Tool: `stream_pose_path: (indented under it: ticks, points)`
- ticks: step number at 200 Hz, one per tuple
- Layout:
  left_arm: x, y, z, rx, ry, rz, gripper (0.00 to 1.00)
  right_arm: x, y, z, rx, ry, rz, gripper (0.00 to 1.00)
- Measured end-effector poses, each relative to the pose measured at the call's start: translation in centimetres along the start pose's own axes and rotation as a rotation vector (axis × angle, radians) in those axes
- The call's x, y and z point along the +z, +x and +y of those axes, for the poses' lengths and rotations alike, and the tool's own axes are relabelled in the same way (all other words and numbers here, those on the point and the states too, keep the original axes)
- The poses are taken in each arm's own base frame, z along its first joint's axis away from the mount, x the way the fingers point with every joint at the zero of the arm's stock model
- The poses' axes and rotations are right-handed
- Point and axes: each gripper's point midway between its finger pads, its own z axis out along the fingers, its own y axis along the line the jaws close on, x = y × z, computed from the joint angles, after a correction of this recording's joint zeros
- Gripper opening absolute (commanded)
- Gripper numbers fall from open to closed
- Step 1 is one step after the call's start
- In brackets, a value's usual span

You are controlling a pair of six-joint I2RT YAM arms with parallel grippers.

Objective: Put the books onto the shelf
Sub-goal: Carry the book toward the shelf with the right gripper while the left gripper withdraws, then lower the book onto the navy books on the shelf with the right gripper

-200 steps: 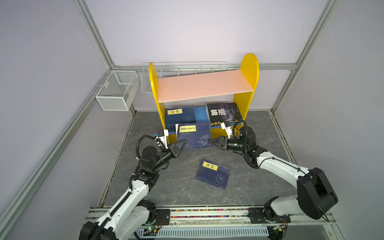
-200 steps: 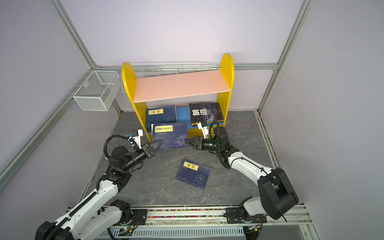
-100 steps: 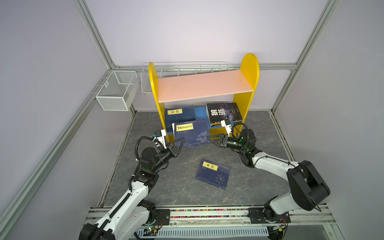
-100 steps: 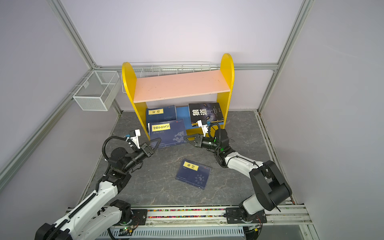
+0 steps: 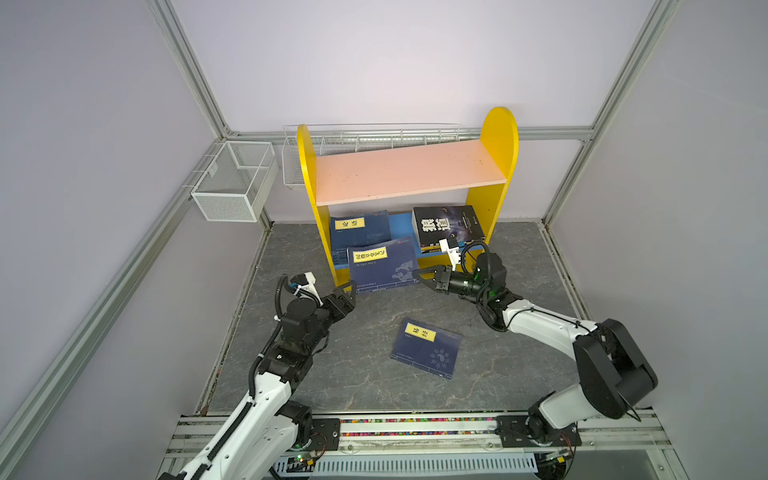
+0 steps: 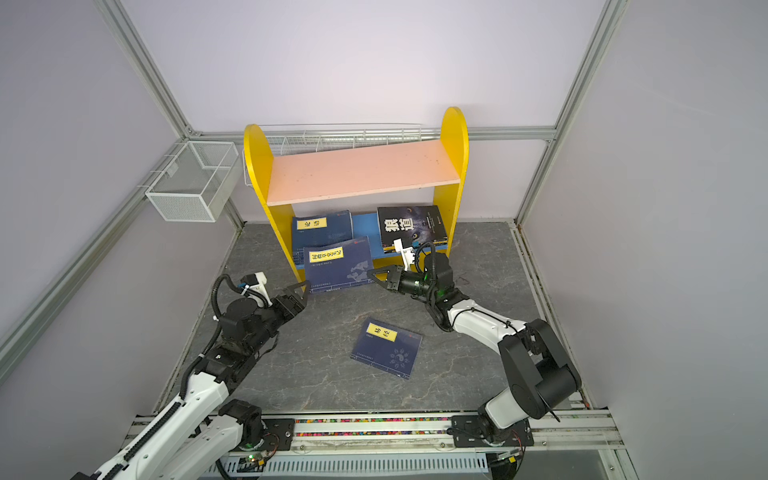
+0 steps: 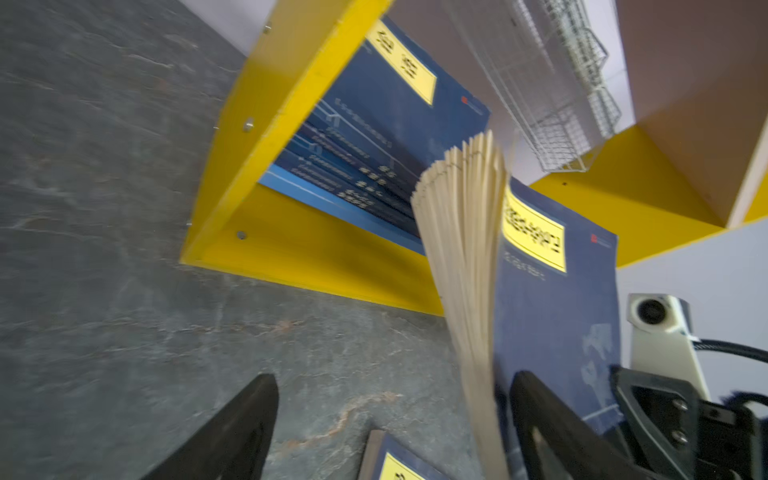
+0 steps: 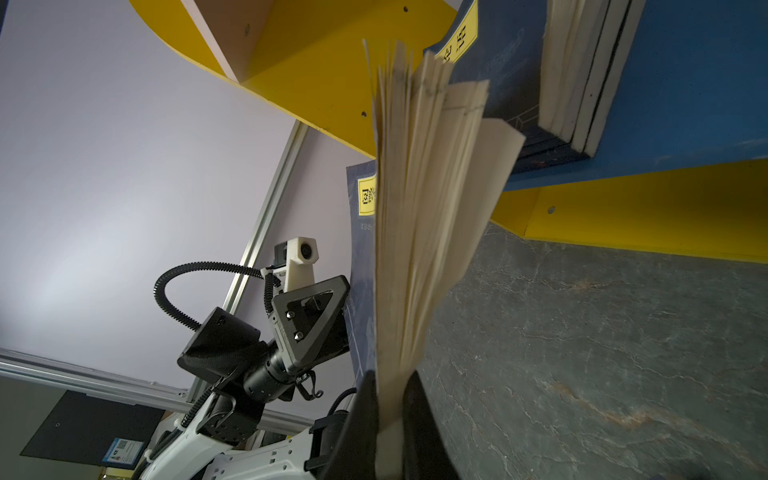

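The right gripper is pressed tight on one lower corner of a navy book. The book stands tilted in front of the shelf, its upper part leaning in over the front edge of the lower blue board. Whether its bottom edge rests on the floor mat or hangs just above it I cannot tell. With only that corner held, the pages fan loosely in both wrist views, and whether the front cover is inside the pinch is unclear. The left gripper sits at the opposite lower corner with its jaws spread wide. The book's edge stands between them and one finger lies beside the cover, clamping nothing. The two arms flanking the book this way looks like a way to steady a floppy paperback while it is tipped and slid into the lower tier. On that board a stack of navy books already fills the left end and the black books the right end. The likely landing spot is therefore on top of the navy stack or in the narrow gap between the two piles. The pink upper board is bare. A second navy book lies flat near the middle of the mat, well apart from both grippers, so the task is part done. The mat is grey with stone-like veining. It is enclosed by pale lilac walls on an aluminium frame, with white wire baskets hung along the back and left side.
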Motion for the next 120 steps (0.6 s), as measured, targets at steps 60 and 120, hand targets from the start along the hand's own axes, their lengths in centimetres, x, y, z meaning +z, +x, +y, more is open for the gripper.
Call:
stream_pose_path:
  ticks: [60,120]
  points:
    - [-1.5,0.5,7.0,-0.040,-0.370,-0.023,0.86,-0.5,-2.4,0.4,-0.070,0.092,-0.002,0.07]
    - [-2.7,1.9,10.9,-0.058,-0.563,0.006,0.86,0.1,-6.0,2.5,-0.174,0.131,-0.010,0.07]
